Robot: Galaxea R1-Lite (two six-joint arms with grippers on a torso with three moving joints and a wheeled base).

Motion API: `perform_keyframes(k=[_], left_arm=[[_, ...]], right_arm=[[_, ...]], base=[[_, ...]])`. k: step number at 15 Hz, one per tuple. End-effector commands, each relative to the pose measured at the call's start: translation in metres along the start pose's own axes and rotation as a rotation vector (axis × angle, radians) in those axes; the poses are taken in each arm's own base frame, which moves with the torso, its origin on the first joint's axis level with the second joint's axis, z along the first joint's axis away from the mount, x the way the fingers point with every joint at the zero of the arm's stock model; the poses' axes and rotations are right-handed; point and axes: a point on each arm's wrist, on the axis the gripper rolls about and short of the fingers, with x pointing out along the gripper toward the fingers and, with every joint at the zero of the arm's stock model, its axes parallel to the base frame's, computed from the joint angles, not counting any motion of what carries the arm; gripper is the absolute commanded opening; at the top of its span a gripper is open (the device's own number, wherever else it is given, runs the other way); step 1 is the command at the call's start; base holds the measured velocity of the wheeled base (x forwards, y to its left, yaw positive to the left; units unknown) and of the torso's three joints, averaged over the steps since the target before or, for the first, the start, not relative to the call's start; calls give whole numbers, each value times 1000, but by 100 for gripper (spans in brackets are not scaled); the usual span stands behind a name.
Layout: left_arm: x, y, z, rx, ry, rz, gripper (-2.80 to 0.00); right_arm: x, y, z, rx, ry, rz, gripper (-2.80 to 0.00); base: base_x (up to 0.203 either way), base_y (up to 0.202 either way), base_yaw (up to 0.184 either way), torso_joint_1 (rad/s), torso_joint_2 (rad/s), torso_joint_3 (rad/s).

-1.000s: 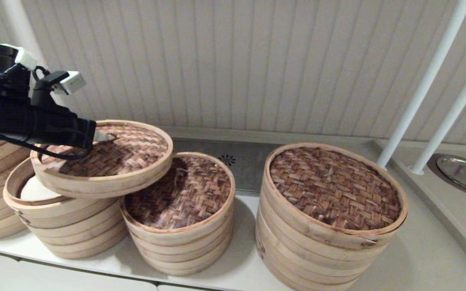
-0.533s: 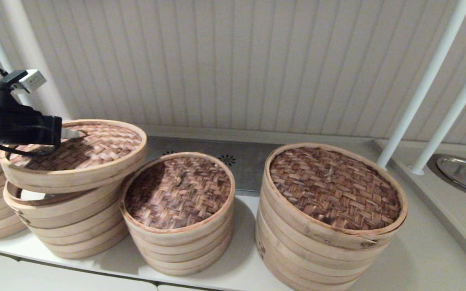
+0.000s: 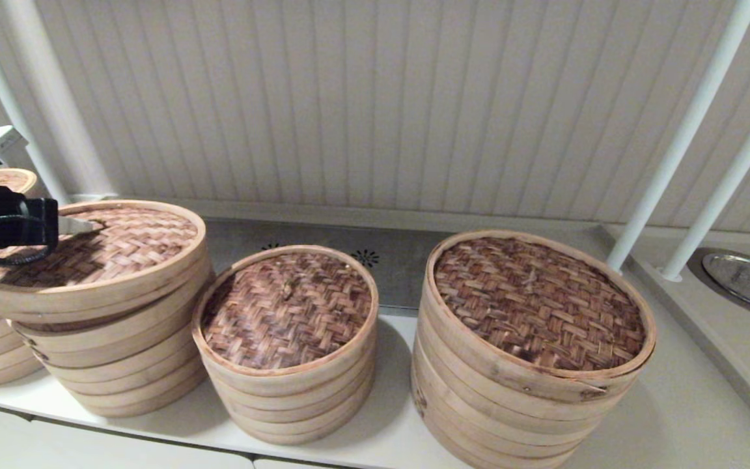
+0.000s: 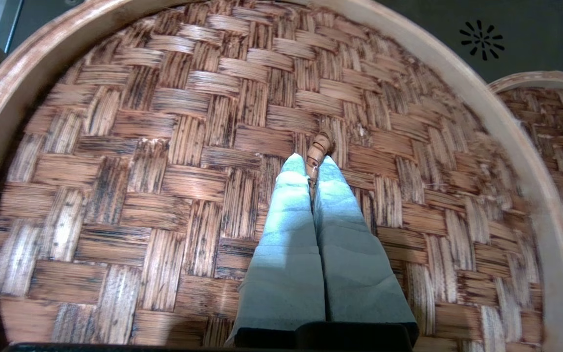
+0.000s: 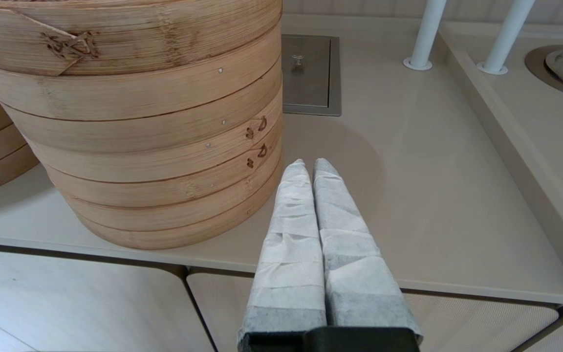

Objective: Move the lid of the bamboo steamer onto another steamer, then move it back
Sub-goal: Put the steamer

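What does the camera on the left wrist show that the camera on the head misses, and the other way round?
Only the left wrist view shows the left gripper shut on the small loop handle of the bamboo steamer lid.

Only the head view shows the whole row: the lid over the left stack, the widest steamer at the right, and the white poles.

Both show the lid, the left gripper and the smallest steamer beside it.
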Motion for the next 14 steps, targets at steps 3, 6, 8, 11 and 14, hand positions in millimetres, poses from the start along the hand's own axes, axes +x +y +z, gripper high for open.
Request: perform_keyframes(k=[3,6,8,11,14], left_arm=[[13,7,-12,-1,-10,4,-280],[22,10,-17,4,-28,9,-280],[24,15,-20,-1,-22,13,-280],[25,20,-22,-11,-18,23,-280],[23,25,-22,-18,-20,36,-280]], right_arm=[[0,0,0,0,1,0,-280],[0,0,0,0,0,0,-280],[0,0,0,0,0,0,-280],[0,0,0,0,-2,0,-280],[0,0,0,0,0,0,-280]], base=[[0,0,0,0,0,0],[0,0,0,0,0,0],[0,0,0,0,0,0],[0,0,0,0,0,0],[0,0,0,0,0,0]])
